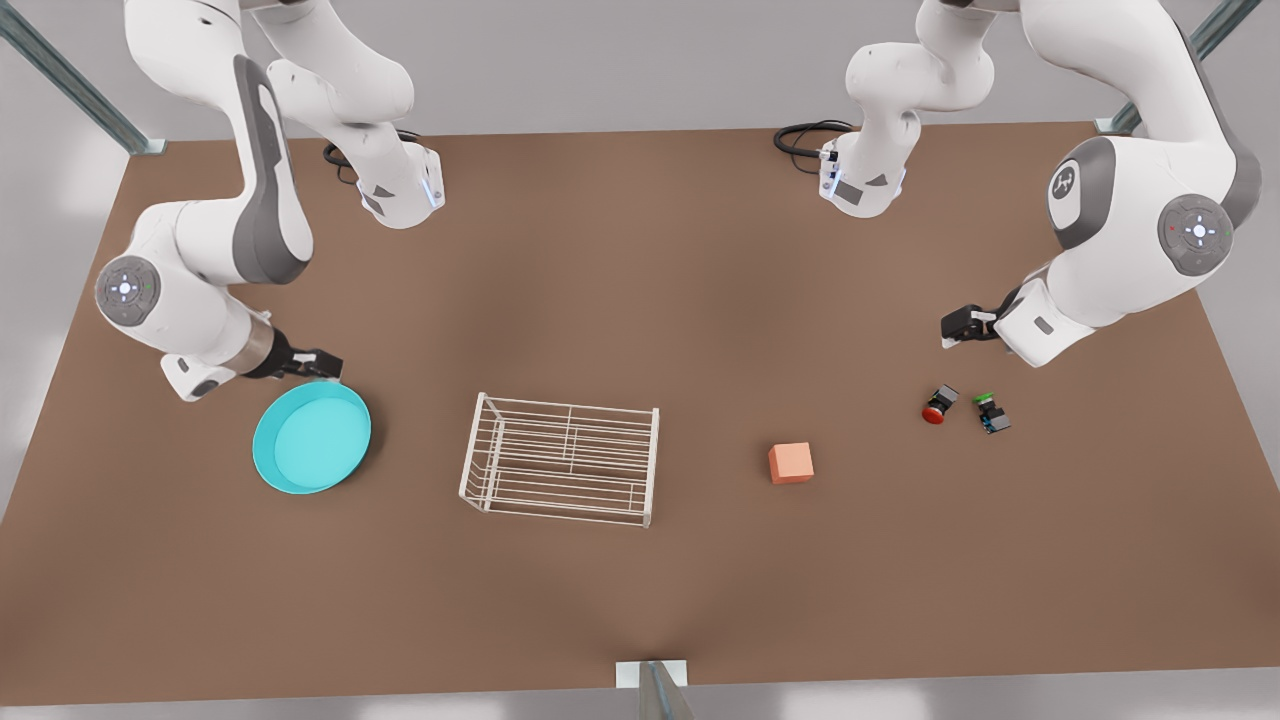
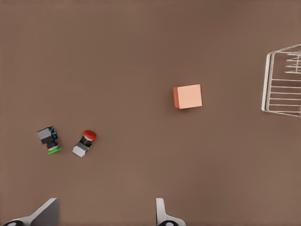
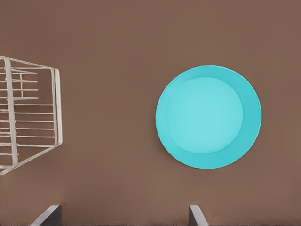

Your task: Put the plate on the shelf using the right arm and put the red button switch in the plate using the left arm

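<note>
The turquoise plate point(image 1: 312, 438) point(image 3: 208, 117) lies flat on the brown table at the front view's left. My right gripper point(image 1: 318, 365) point(image 3: 123, 216) hovers open just behind its far rim, holding nothing. The white wire shelf point(image 1: 566, 403) point(image 2: 265, 82) point(image 3: 58, 106) stands mid-table, apart from the plate. The red button switch point(image 1: 937, 405) point(image 2: 85, 142) lies on its side at the front view's right. Above and behind it, my left gripper point(image 1: 955, 325) point(image 2: 103, 216) is open and holds nothing.
A green-capped blue switch point(image 1: 991, 412) point(image 2: 49, 140) lies right beside the red one. An orange cube point(image 1: 791, 463) point(image 2: 188, 96) sits between the switches and the shelf. Both arm bases stand at the table's far edge.
</note>
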Robot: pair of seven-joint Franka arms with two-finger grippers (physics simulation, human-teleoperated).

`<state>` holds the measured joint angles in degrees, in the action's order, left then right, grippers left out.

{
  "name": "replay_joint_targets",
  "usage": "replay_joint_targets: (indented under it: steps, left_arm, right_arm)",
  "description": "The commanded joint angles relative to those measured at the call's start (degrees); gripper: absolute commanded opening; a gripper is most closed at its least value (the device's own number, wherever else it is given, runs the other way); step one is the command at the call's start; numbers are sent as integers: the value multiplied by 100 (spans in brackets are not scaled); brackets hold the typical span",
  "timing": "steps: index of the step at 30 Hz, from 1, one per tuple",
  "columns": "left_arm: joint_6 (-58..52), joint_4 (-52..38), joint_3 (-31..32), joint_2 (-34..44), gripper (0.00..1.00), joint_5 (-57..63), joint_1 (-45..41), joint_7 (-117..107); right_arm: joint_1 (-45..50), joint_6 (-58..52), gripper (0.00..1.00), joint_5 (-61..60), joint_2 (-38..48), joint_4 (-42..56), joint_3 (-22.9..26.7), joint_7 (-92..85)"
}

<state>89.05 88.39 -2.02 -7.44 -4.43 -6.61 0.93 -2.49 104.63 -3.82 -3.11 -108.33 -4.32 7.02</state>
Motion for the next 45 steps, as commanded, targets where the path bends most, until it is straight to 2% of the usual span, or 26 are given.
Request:
replay_joint_targets:
  steps: [1,3,8,15,17,20,26,29,34,45]
  left_arm:
    - [7,-6,0,6,100,3,2,118]
    - [-1,-32,26,6,100,-15,2,-75]
    - [-186,37,88,-170,100,-23,-7,-102]
    - [-160,-15,62,-293,100,38,-77,-84]
    - [-160,-15,70,-293,100,47,-86,-102]
    - [-151,-24,62,-293,100,47,-77,-84]
    - [-151,-24,62,-293,100,47,-77,-84]
    - [-72,-24,70,-328,100,144,-104,-102]
    - [-19,-24,79,-346,100,205,-112,-102]
    - [104,-32,141,-381,100,346,-209,276]
  right_arm:
    - [-200,-400,100,-58,3,-4,1,204]
    - [-235,-391,100,-58,-58,-4,36,160]
    - [-1034,-119,100,-383,-796,-4,54,-1553]
    - [-1711,57,100,-576,-1684,128,36,-1571]
    - [-1816,268,100,-576,-1991,321,36,-2387]
    - [-2344,988,100,-506,-2290,427,-465,-3540]
    - [-2607,1252,99,-269,-2660,550,-491,-4234]
    - [-3319,1279,99,417,-2783,532,-1133,-4349]
    - [-3390,1437,99,777,-3046,576,-1194,-4823]
    - [-3390,1613,95,558,-3715,1139,-1177,-4534]
